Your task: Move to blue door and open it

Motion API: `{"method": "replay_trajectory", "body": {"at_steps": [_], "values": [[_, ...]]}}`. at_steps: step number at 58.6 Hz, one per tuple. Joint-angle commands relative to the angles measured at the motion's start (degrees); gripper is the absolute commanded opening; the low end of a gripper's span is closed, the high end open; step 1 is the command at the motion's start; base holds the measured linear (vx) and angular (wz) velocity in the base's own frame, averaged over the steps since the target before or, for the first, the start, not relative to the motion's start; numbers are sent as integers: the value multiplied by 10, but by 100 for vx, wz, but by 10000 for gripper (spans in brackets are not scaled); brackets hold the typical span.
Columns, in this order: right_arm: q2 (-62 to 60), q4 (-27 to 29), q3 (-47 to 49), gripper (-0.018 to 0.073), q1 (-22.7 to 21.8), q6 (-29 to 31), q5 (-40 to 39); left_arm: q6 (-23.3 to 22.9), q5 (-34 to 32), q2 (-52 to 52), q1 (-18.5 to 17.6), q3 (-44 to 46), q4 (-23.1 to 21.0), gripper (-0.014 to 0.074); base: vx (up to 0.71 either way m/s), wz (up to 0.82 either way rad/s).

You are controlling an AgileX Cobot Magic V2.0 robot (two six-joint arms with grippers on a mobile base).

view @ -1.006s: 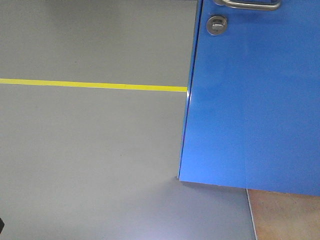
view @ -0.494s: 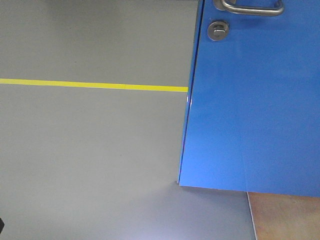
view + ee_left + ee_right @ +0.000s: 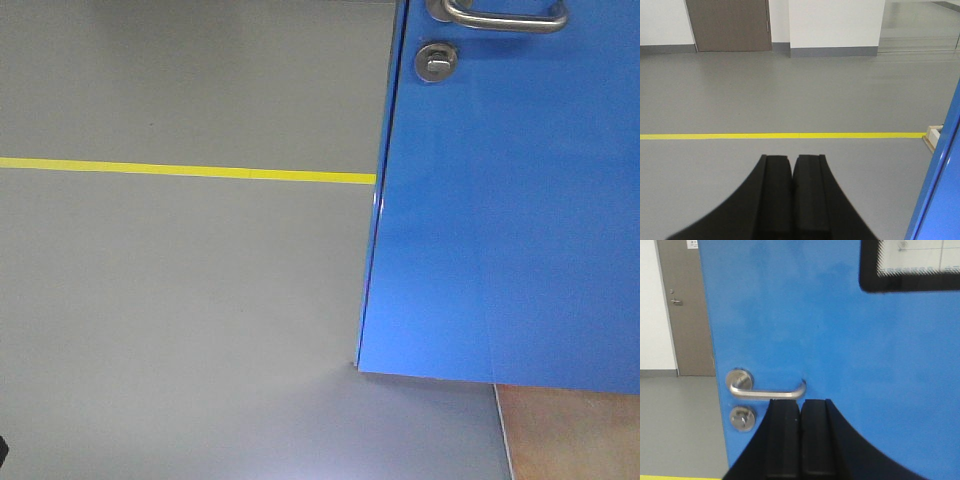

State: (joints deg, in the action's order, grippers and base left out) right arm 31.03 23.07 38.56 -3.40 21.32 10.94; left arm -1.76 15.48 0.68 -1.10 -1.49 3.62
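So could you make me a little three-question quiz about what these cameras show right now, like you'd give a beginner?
1. True or false: the right end effector has its fingers pressed together just below the silver lever handle of the blue door.
2. What sits directly under the handle's round base?
A. a keypad
B. a round thumb-turn lock
C. a hinge
3. Fill in: the left end effector faces grey floor crossed by a ____ line.

Key: 1 true; 2 B; 3 yellow.
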Motion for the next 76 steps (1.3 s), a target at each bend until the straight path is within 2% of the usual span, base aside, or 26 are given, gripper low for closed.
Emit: {"method": "replay_trajectory", "body": {"at_steps": [1,15,21,24,33,37,45,53,56,76], "values": [[-40,4,-43,12,-1,12,-61,-1,-47,7,0,15,-3,73,0,0],[-91,6,-132,12,-1,21,-36,-1,-47,7,0,15,-3,73,0,0],[-96,-10,-158,12,-1,16,-36,-1,-47,7,0,15,-3,73,0,0],[-108,-36,-174,12,-1,-1,-40,-1,-47,7,0,15,-3,73,0,0],[-194,-160,-252,12,-2,-101,-68,-1,-47,7,0,15,-3,73,0,0],[-246,-191,-295,12,-2,-136,-79,-1,-47,7,0,15,-3,73,0,0],[-321,-201,-360,12,-2,-147,-123,-1,-47,7,0,15,-3,73,0,0],[-323,-201,-405,12,-2,-147,-130,-1,-47,7,0,15,-3,73,0,0],[-323,-202,-404,12,-2,-145,-102,-1,-47,7,0,15,-3,73,0,0],[-323,-203,-404,12,-2,-141,-104,-1,-47,7,0,15,-3,73,0,0]]}}
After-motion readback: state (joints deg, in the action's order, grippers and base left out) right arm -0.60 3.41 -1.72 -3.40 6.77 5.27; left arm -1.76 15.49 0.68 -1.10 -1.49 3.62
